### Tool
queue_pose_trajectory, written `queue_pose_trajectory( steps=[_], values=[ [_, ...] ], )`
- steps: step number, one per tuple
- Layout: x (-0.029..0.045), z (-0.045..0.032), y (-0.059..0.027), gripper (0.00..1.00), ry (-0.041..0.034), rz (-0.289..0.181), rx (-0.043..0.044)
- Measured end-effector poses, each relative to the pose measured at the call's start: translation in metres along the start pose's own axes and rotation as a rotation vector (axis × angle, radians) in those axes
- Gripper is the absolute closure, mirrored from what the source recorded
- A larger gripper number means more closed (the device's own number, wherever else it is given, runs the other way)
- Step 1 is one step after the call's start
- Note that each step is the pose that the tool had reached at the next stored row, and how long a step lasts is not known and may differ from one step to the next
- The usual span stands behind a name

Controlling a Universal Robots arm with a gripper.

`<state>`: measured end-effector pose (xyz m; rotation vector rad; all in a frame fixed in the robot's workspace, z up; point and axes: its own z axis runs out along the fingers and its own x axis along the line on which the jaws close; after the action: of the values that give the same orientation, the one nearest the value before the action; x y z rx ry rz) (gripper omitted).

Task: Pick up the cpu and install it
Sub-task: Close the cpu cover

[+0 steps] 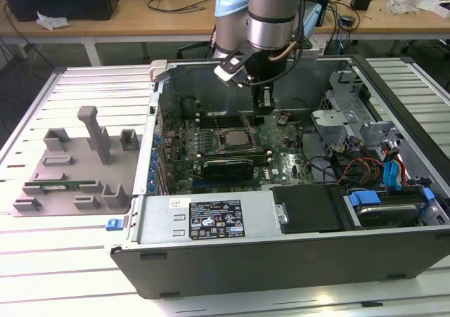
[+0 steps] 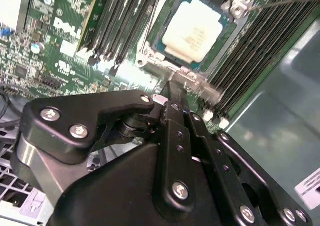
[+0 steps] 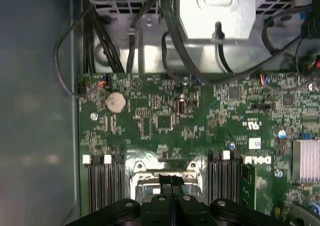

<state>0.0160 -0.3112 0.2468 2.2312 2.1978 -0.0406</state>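
Note:
The cpu (image 1: 234, 138) lies flat in the black socket on the green motherboard (image 1: 281, 159) inside the open computer case. In the second wrist view the cpu (image 2: 192, 30) shows its pale metal top, framed by the socket's metal bracket. My gripper (image 1: 264, 117) hangs just above the board on the socket's side toward the exterior view's right, apart from the cpu. Its black fingers (image 2: 172, 103) are pressed together with nothing between them. In the first wrist view my gripper (image 3: 171, 182) sits over the socket's metal edge (image 3: 150, 168).
Memory slots (image 2: 120, 20) flank the socket on both sides. A grey fixture (image 1: 70, 166) holding a green memory stick (image 1: 60, 187) lies outside the case at the exterior view's left. The power supply (image 1: 211, 218), drive cage (image 1: 355, 120) and cables (image 3: 170, 30) crowd the case.

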Motion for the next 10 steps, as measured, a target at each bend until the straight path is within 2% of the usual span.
queue_pose_trajectory(
  steps=[7, 10],
  values=[
    [-0.0002, 0.0002, -0.0130, 0.89, 0.0001, 0.000, 0.0000],
    [-0.0003, 0.0005, -0.0214, 0.89, 0.0000, 0.000, 0.0000]
  ],
)
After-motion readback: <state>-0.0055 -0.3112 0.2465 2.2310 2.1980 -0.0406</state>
